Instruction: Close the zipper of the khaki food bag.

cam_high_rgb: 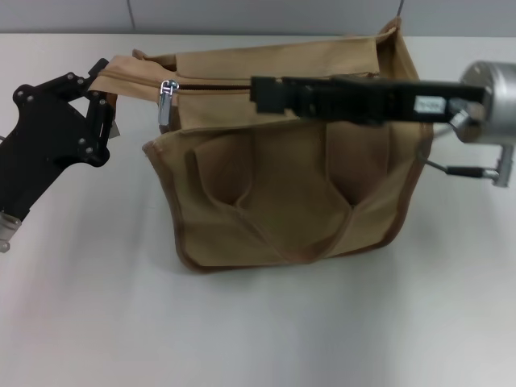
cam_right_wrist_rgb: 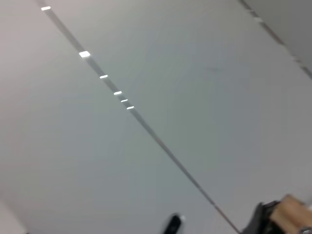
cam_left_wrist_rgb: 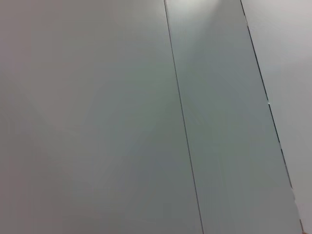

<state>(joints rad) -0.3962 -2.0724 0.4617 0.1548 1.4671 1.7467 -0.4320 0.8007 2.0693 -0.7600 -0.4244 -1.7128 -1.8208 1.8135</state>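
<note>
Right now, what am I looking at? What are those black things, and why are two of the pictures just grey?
It's a robot with two arms, seen from three cameras. The big picture comes from a camera on its head, looking down at a white table. On the table stands a tan cloth bag with brown handles. Along its top runs a zipper with a shiny silver pull, and the robot should zip it shut. The black thing on the left is the robot's left hand; it pinches the end of the zipper strip at the bag's corner. The long black bar across the top is the right hand, reaching toward the pull without touching it. The two grey pictures come from cameras on the wrists. They point away from the bag, so they mostly show plain grey panels.
</note>
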